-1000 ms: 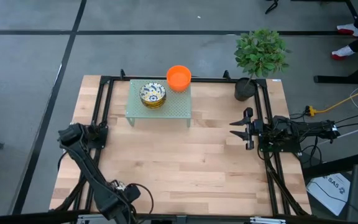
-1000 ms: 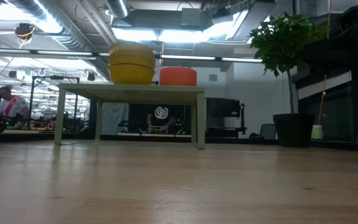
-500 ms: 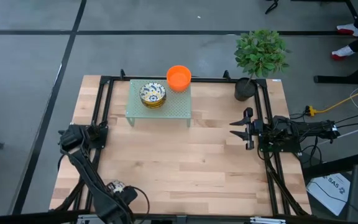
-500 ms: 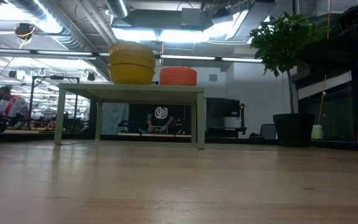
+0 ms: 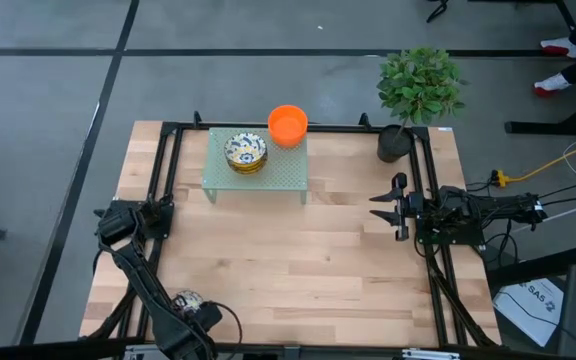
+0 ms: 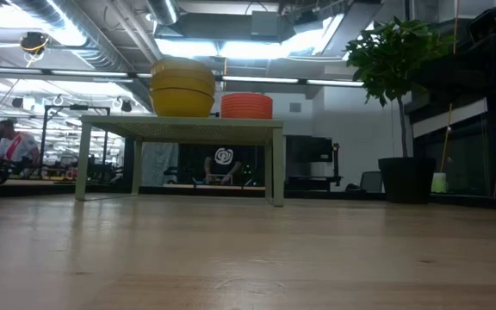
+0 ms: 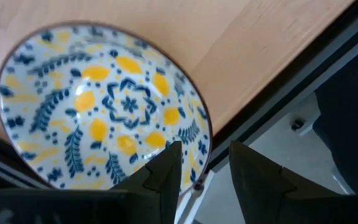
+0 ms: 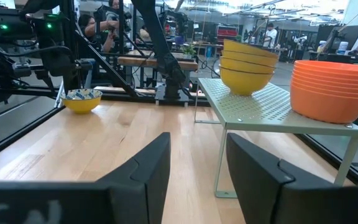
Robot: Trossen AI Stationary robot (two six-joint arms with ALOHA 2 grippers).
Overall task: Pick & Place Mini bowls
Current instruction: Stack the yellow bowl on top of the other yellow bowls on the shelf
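At the near left corner of the pale wooden counter, a white mini bowl with blue-and-yellow flowers sits beneath the left gripper, fingers spread. More patterned bowls and orange plastic bowls stack on a green mesh stand. The right gripper waits, parted, under bright workshop lights. The left arm has drawn back since earlier.

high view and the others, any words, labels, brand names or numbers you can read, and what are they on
"SAS": seemingly, on the white sheet on the floor off the table's near right corner; its smaller print is too small to read.
Round white logo on a dark thing seen under the small green table: too blurred to read.
Patterned bowl, orange bowls: no text.
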